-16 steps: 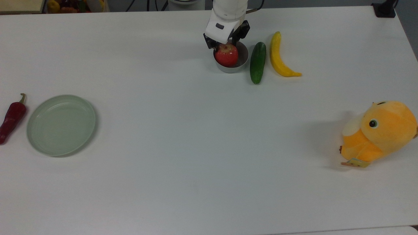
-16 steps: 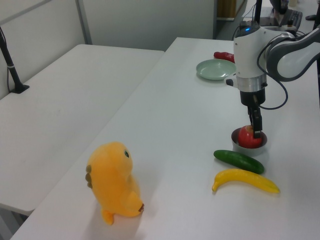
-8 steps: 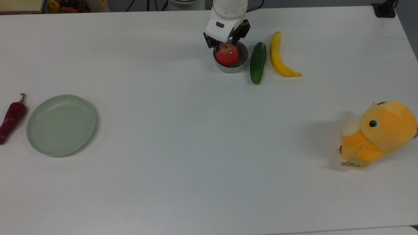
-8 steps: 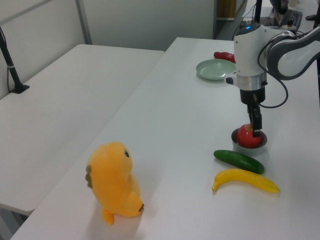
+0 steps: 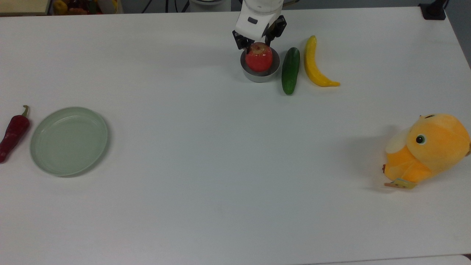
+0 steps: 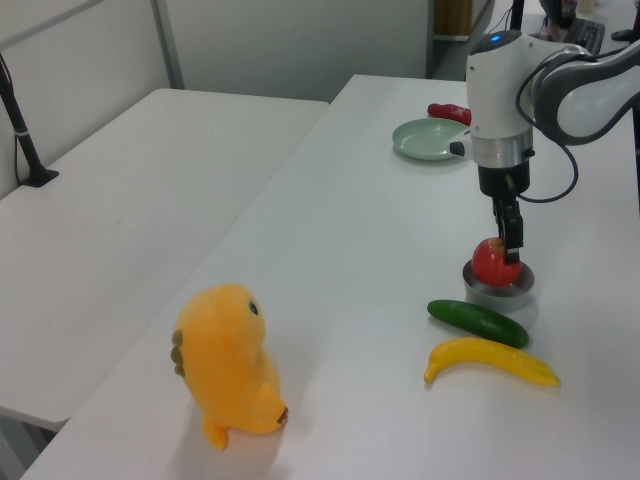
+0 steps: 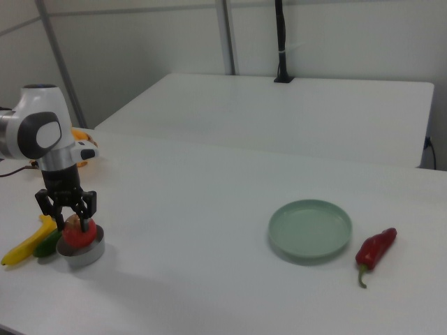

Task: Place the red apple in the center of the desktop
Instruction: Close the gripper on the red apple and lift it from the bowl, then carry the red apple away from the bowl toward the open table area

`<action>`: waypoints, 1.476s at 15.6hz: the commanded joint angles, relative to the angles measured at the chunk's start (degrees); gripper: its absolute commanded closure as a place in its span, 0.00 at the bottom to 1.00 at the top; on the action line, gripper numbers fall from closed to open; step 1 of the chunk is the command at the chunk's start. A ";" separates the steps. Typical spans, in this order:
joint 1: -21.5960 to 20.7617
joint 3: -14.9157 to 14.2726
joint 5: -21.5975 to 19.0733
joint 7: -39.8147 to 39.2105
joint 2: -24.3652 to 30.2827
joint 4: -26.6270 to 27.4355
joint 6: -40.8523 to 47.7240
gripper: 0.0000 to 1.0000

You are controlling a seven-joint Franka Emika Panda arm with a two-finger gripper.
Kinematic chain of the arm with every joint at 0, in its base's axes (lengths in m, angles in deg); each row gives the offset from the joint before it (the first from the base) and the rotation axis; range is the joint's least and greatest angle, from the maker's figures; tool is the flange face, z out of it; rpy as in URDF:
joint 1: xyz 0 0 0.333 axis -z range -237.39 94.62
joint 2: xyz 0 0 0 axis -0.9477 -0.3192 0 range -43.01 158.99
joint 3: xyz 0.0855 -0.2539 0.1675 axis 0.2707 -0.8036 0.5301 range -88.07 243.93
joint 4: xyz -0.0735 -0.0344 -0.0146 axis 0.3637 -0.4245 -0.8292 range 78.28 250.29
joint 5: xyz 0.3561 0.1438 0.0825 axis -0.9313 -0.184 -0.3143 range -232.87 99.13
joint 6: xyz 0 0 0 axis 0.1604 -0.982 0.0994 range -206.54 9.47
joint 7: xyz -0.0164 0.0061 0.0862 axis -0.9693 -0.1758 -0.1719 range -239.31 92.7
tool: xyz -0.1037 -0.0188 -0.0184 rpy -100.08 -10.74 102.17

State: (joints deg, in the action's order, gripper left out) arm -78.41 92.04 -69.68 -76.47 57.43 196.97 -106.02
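Contents of the tabletop [image 5: 206, 184], top view's left to right.

1. Dark red chili pepper [image 5: 13, 134], at the far left edge.
2. Pale green plate [image 5: 69, 140], just beside the pepper, nothing on it.
3. Small grey bowl [image 5: 259, 74], near the far edge. Directly above it, the red apple [image 5: 259, 57], which in the left view sits higher than the bowl's rim and looks lifted, or nearly lifted, clear of it.
4. End effector [image 5: 259, 45], fingers closed on either side of the apple and gripping it.
5. Green cucumber [image 5: 290, 70], just beside the bowl.
6. Yellow banana [image 5: 315, 65], beside the cucumber.
7. Orange plush toy [image 5: 428, 149], well apart at the right edge.

Step in hand, as judged: lifting the apple out of the bowl. Next move calls for raising it fully clear of the rim, carrying it toward the bare middle of the tabletop, lowering it there and releasing the grip.
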 commanded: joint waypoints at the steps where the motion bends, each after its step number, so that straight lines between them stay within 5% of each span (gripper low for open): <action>1: 0.17 0.57 -0.26 0.96 1.26 -2.89 4.53 0.86; 11: 6.40 -0.57 -0.26 -2.10 0.12 -10.18 4.79 0.86; 19: 7.29 -9.79 0.70 -7.73 -11.47 -21.33 3.48 0.86; 23: 7.37 -12.26 1.76 -8.44 -15.96 -22.67 -2.66 0.86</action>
State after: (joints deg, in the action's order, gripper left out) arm -70.47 81.39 -69.12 -83.84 45.41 176.84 -104.85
